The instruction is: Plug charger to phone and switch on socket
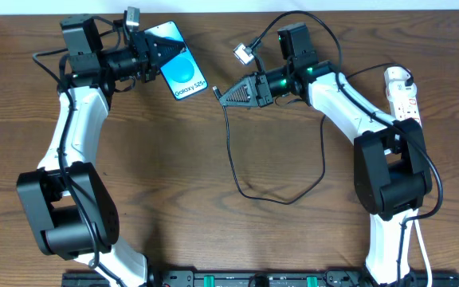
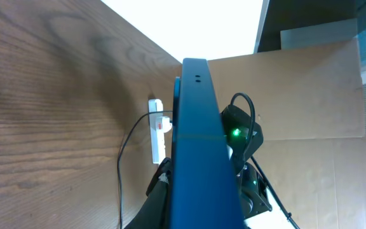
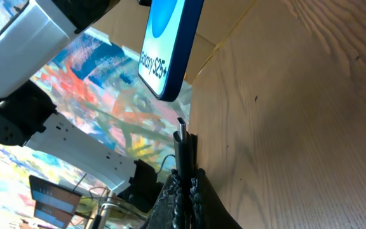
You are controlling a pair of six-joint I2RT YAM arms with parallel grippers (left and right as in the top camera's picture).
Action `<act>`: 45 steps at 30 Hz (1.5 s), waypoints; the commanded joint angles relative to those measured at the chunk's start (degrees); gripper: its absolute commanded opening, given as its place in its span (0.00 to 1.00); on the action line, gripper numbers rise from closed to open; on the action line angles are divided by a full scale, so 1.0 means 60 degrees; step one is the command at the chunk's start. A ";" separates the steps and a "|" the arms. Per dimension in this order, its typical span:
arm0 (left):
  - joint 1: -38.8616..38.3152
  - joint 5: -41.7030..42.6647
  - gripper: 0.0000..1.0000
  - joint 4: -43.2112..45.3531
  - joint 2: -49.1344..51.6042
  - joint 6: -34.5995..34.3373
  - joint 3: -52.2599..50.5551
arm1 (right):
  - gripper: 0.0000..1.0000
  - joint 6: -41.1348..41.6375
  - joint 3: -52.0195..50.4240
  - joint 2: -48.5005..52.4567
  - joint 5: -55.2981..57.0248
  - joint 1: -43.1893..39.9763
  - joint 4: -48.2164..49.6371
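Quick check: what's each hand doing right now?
Left hand: closed on the phone.
Right hand: closed on the charger, just behind its connector tip.

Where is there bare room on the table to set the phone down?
Widest bare wood: mid-table, between the left arm and the looping charger. Smaller patch: below that loop, toward the front edge. Crowded: up top between the phone and right pincer, and by the socket.
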 commanded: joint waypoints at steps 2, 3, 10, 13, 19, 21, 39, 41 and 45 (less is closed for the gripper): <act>-0.0015 0.0095 0.08 0.0091 -0.0219 -0.0095 0.0117 | 0.02 0.0138 0.0015 -0.0168 -0.0146 0.0058 0.0124; -0.0015 0.0095 0.08 0.0095 -0.0219 -0.0095 0.0117 | 0.02 0.0138 0.0015 -0.0168 -0.0146 0.0069 0.0164; -0.0015 0.0018 0.07 0.0095 -0.0219 -0.0091 0.0117 | 0.02 0.0138 0.0015 -0.0168 -0.0149 0.0211 0.0357; -0.0015 0.0022 0.07 0.0091 -0.0219 -0.0091 0.0117 | 0.02 0.0135 0.0015 -0.0168 -0.0146 0.0259 0.0353; -0.0015 0.0022 0.08 0.0091 -0.0219 -0.0091 0.0117 | 0.01 0.0135 0.0015 -0.0168 -0.0146 0.0262 0.0350; -0.0015 0.0022 0.07 0.0091 -0.0219 -0.0091 0.0117 | 0.01 0.0138 0.0015 -0.0168 -0.0146 0.0262 0.0346; -0.0025 -0.0095 0.07 0.0095 -0.0219 -0.0087 0.0117 | 0.01 0.0138 0.0015 -0.0168 -0.0466 0.0310 0.0455; -0.0025 -0.0135 0.08 0.0095 -0.0219 -0.0087 0.0117 | 0.02 0.0138 0.0011 -0.0164 -0.0470 0.0353 0.0452; -0.0025 -0.0233 0.08 0.0098 -0.0219 -0.0087 0.0117 | 0.02 0.0142 0.0011 -0.0164 -0.0474 0.0408 0.0452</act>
